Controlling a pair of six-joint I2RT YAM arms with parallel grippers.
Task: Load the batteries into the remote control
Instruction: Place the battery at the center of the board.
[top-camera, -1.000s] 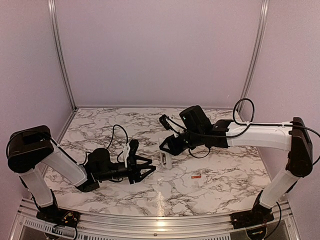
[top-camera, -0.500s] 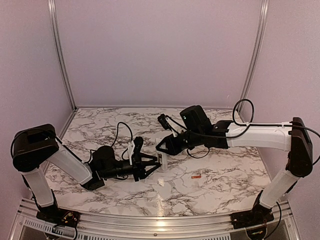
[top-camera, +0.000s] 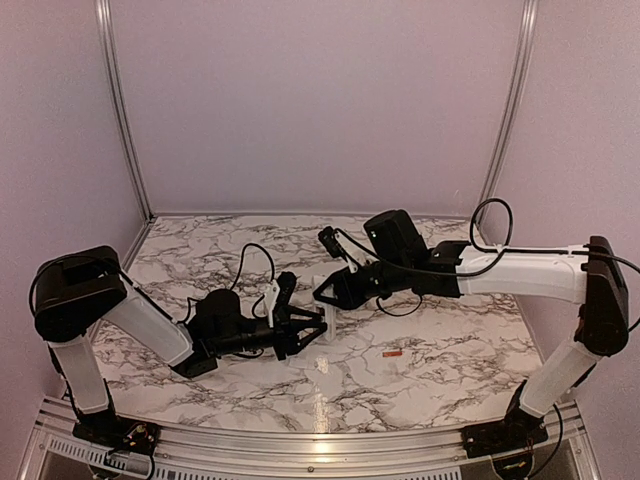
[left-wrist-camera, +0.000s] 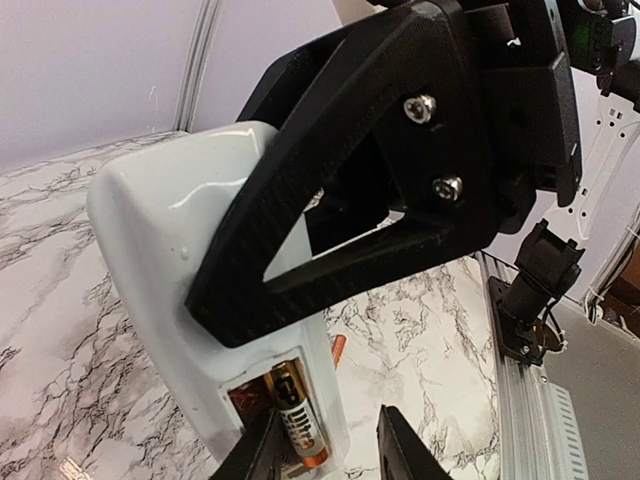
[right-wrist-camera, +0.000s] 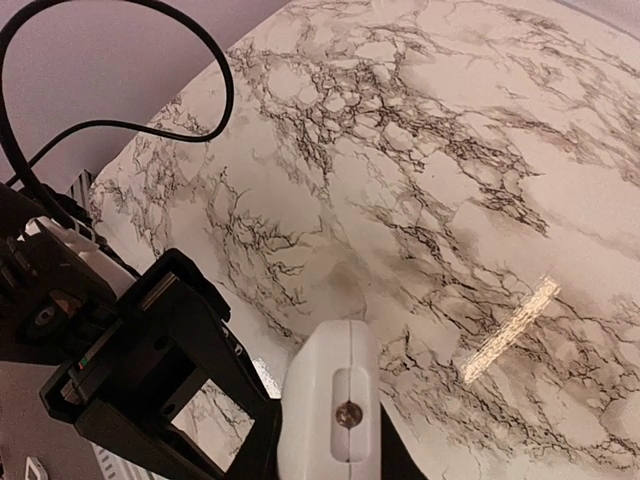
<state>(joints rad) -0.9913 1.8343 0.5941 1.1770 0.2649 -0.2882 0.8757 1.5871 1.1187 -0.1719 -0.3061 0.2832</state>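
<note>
One black finger (left-wrist-camera: 330, 150) of the right gripper (top-camera: 324, 297) hides the middle of the white rectangular plastic remote control (left-wrist-camera: 150, 240). Below it, the coppery-orange cylindrical battery (left-wrist-camera: 300, 425) lies in the remote's recess; beyond, another orange battery (left-wrist-camera: 338, 352) shows only a sliver.

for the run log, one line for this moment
right gripper: shut on remote | left gripper: open, by loaded battery | spare battery: on table

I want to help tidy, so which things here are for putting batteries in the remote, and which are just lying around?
For the job: remote control, battery in its recess, second battery lying loose.
Just there: marble table, black arm cables.
</note>
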